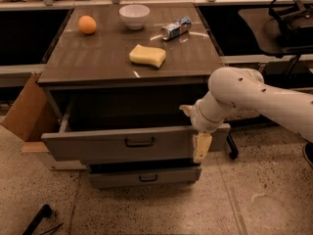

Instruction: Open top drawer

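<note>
The top drawer (98,147) of the grey cabinet stands pulled out, and its dark inside shows behind the wide front panel. Its small black bar handle (140,142) is at the panel's centre. My gripper (194,130) is at the right end of the drawer front, well to the right of the handle. It is open and holds nothing. One tan finger (201,148) hangs in front of the panel. The other finger (186,110) shows above the panel's top edge. My white arm (254,99) comes in from the right.
On the cabinet top (98,58) lie an orange (87,24), a white bowl (134,15), a tipped can (176,28) and a yellow sponge (147,56). A lower drawer (144,176) stands slightly out. A cardboard box (27,112) is left, an office chair (288,31) right.
</note>
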